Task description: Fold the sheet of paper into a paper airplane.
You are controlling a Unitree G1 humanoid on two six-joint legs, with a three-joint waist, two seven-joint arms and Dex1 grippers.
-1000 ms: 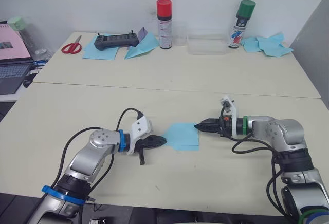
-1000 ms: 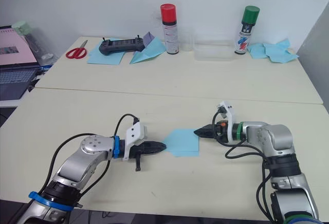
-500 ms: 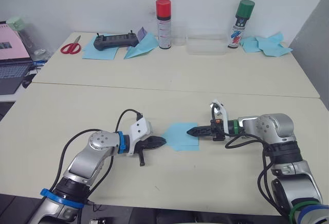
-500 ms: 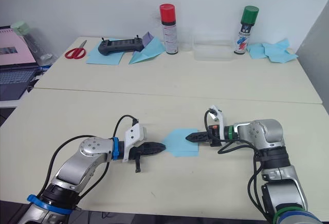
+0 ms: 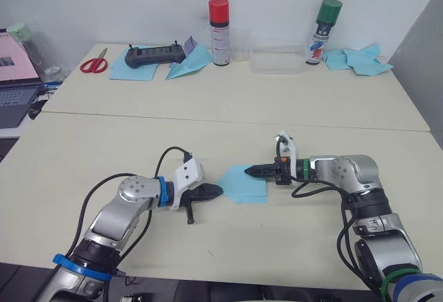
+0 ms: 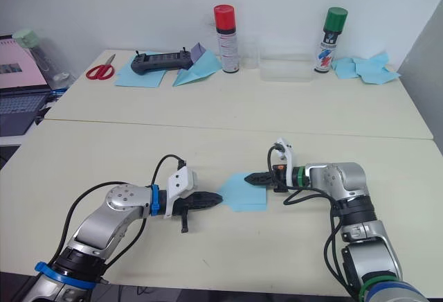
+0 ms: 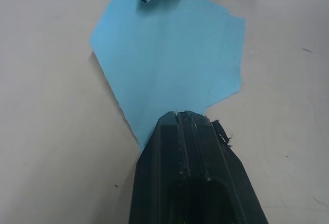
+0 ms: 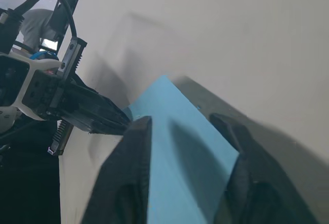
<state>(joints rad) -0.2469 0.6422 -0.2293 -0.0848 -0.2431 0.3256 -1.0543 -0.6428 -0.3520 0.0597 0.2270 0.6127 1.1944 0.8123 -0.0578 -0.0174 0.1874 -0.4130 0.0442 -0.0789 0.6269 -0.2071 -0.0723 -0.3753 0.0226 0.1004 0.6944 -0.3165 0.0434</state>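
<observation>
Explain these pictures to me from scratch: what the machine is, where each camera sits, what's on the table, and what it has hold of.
This is a humanoid robot with two arms, each ending in a two-fingered black gripper. The two wide pictures come from cameras on its head, looking down over a pale table. The two close-ups come from cameras on its wrists, looking along the fingers.

Between the arms lies the sheet of paper, light blue and partly folded. The left gripper is shut, its tip at the paper's pointed end. The right gripper reaches over the opposite side with its fingers spread around the paper's edge.

At the far edge stand two spray cans, scissors, a controller and more blue paper.
</observation>
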